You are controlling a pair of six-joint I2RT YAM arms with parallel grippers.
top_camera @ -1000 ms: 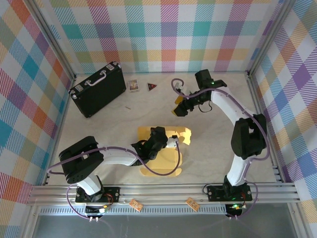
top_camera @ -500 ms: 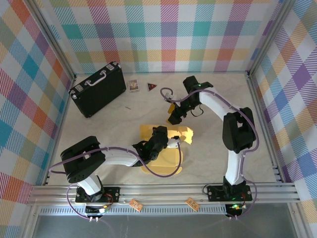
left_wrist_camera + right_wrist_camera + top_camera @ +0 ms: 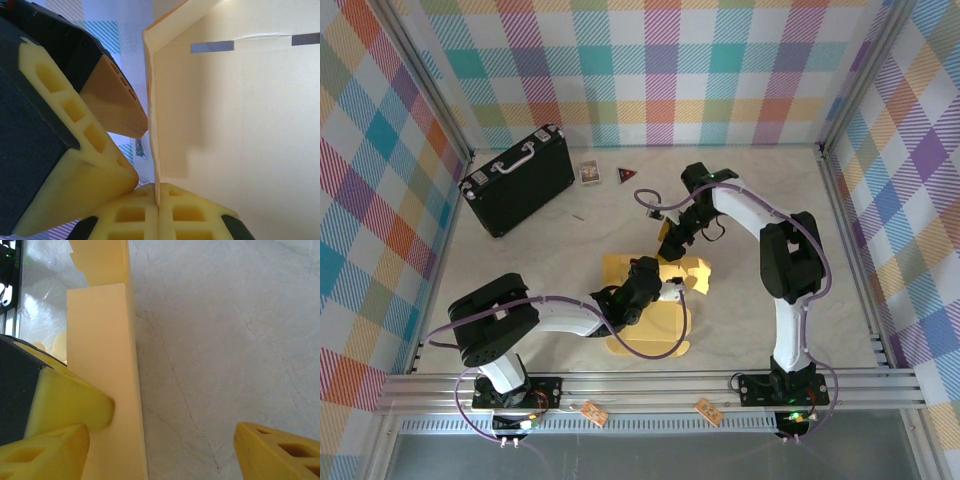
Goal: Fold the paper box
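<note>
Paper box (image 3: 665, 325): middle of surface (image 3: 540, 250), part-folded. Thin card: light, creases easily; take panel edges nr folds. L pincer (image 3: 157, 197) pinched shut on wall edge. R pincer (image 3: 175, 425) wide open, empty, one finger against panel.

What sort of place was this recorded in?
Likely a robot test cell: plaid screens wall in a pale table, the left arm and right arm are bolted to an aluminium rail, and a black case and the paper box serve as props.
</note>
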